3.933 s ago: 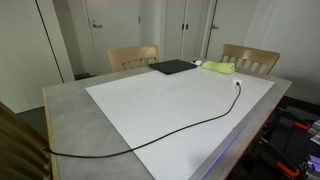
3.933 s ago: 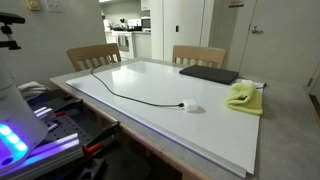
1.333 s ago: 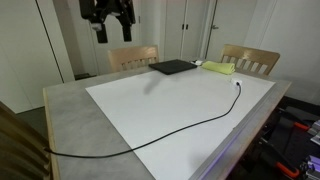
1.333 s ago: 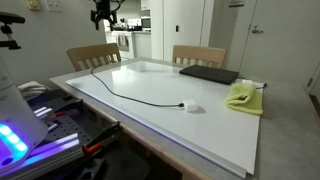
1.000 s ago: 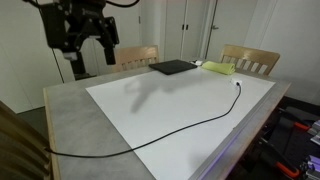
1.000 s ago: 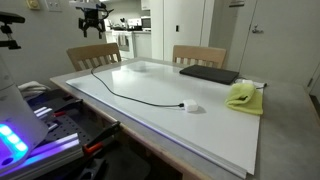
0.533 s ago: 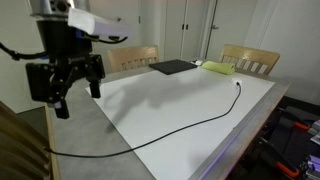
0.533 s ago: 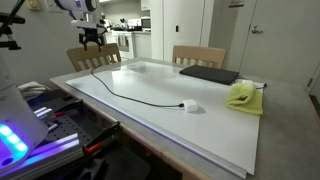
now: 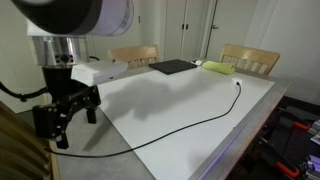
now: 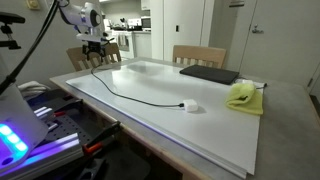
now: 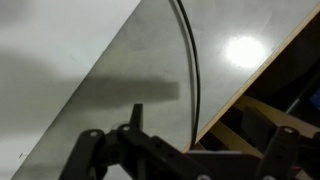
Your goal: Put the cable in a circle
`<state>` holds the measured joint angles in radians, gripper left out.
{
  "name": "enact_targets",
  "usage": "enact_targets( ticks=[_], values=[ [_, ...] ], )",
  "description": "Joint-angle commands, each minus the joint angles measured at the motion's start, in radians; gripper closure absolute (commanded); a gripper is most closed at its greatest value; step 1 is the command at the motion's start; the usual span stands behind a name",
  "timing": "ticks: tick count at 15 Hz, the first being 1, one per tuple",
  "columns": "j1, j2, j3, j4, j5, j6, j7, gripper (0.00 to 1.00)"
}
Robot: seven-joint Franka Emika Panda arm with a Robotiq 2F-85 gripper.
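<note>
The gripper (image 9: 75,128) hangs with its jaws spread and empty above the grey margin of the worktop (image 9: 120,166). The cable (image 9: 190,126) lies in one long open curve. It runs from that margin across the white sheet (image 9: 180,95) to a plug near the yellow cloth (image 9: 220,68) and the black pad (image 9: 172,67).

Arm of white, rounded glossy shell segments (image 9: 75,18), shaded grey underneath. Below the shells, a matte black gripper (image 9: 72,120): blocky body, jointed black fingers (image 9: 58,132). Wrist view shows black bar linkages (image 11: 100,150) with round pivot pins.
</note>
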<state>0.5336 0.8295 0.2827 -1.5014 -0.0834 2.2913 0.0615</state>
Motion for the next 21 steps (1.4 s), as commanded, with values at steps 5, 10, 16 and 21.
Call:
enact_targets(
  ticks=[5,10,16,21],
  values=[
    [0.045,0.027,-0.031,0.036,-0.034,-0.019,0.009,0.0],
    [0.105,0.037,-0.063,0.039,-0.078,-0.014,0.026,0.0],
    [0.188,0.025,-0.142,0.004,-0.156,0.05,0.134,0.0],
    [0.204,0.026,-0.17,-0.027,-0.144,0.114,0.213,0.0]
  ],
)
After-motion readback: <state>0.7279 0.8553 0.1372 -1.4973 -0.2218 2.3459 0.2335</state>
